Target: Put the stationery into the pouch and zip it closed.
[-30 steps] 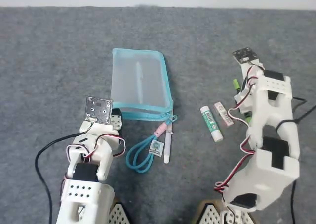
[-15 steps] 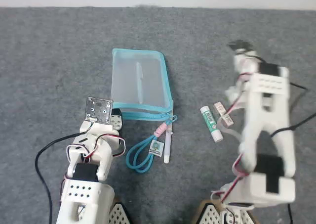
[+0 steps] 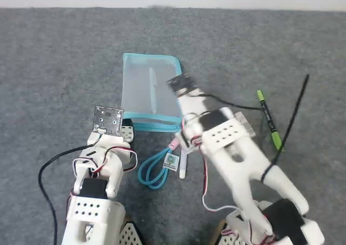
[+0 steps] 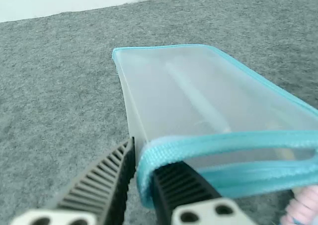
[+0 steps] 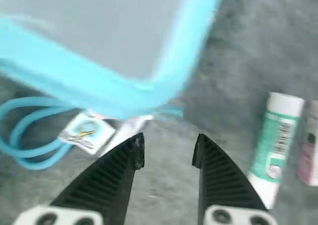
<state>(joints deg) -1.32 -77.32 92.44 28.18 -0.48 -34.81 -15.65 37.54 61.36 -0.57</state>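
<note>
The left gripper [image 4: 142, 160] is clenched on the near corner of the pouch [image 3: 148, 91], whose near edge is held up off the carpet [image 3: 65, 50]; the right gripper [image 5: 168, 144] hangs with jaws released above the white pen [image 3: 183, 161], just beside the zip end. To pick the pen well, I think the jaws should descend across it, away from the tag [image 5: 85, 131] and the blue cord [image 3: 153, 172]. Room is narrow between the pouch edge and the glue stick [image 5: 271, 150]; open carpet lies toward the green pen [image 3: 268, 119].

The pouch [image 3: 148, 91] lies behind the cord loop [image 3: 153, 170] and pen [image 3: 183, 166], with the marker [image 3: 269, 119] well to the right.
</note>
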